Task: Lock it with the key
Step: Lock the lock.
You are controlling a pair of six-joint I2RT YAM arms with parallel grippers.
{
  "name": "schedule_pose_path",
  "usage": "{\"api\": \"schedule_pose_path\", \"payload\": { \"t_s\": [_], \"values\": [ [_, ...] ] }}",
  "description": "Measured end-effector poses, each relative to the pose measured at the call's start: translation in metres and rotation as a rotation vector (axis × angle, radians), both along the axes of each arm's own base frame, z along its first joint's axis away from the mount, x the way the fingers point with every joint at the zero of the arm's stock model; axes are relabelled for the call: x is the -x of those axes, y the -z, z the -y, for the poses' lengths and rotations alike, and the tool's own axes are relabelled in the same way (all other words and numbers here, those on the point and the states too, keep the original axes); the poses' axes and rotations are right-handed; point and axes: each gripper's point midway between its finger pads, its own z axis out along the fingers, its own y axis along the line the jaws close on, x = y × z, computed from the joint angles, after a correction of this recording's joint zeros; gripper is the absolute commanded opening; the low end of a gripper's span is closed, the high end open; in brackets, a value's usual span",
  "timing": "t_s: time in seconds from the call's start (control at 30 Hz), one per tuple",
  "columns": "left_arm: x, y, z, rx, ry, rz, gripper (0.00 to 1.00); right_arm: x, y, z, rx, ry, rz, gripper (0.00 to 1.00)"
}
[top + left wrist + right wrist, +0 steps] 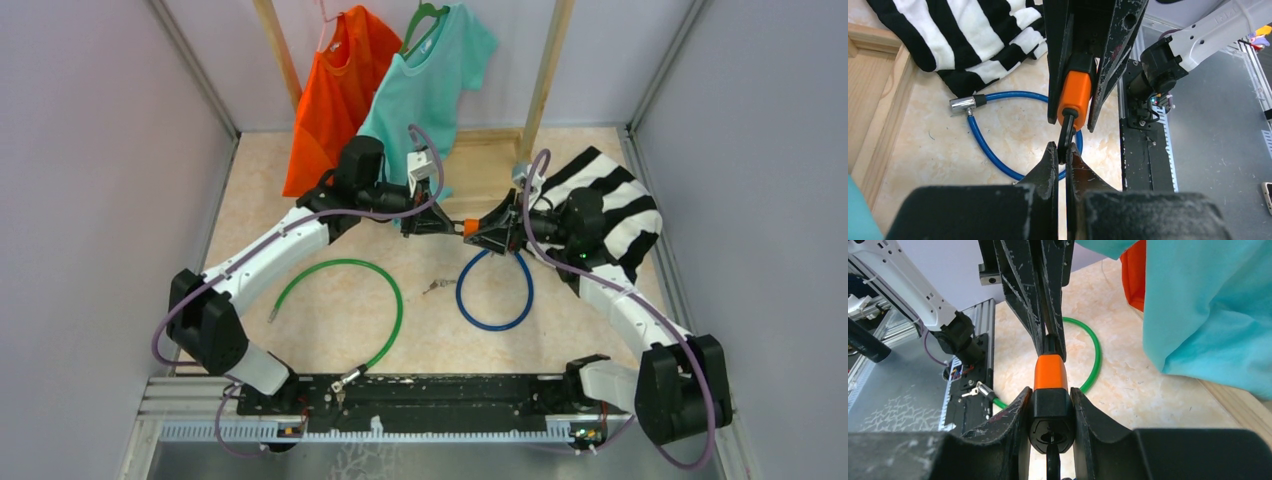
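Note:
The lock body (470, 228) is orange at one end and black at the other. My right gripper (482, 232) is shut on it and holds it above the table; in the right wrist view the jaws (1050, 390) clamp its black end (1050, 407). My left gripper (448, 222) faces it. In the left wrist view its tips (1062, 150) are shut on a thin black key head (1066, 131) that sticks out of the orange end (1075, 92). The blue cable (993, 150) loops on the table below, with its ends joined at the silver lock.
A green cable lock (350, 300) lies left of centre, with keys at its end (345, 378). Small loose keys (437, 286) lie by the blue loop (495, 320). A striped cloth (610, 210) is at the right. Orange (335, 90) and teal (430, 80) shirts hang on a wooden frame (545, 70).

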Motion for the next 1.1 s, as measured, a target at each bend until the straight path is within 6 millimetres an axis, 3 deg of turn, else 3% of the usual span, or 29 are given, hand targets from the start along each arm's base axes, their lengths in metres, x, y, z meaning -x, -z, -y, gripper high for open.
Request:
{"api": "schedule_pose_path", "payload": {
  "t_s": [0.33,0.63,0.9,1.1],
  "values": [
    [0.003,-0.001,0.002,0.01,0.018,-0.019,0.0,0.003,0.002,0.0,-0.054,0.01,0.003,0.0],
    [0.006,0.002,0.001,0.026,0.024,-0.004,0.0,0.007,0.013,0.0,-0.007,-0.021,0.002,0.0],
    [0.013,-0.002,-0.003,0.066,0.032,0.052,0.0,0.008,0.004,-0.003,0.051,-0.078,0.025,0.0],
    [0.016,0.005,-0.004,0.062,0.039,0.043,0.0,0.012,0.011,-0.003,0.071,-0.089,0.01,0.0]
  ]
}}
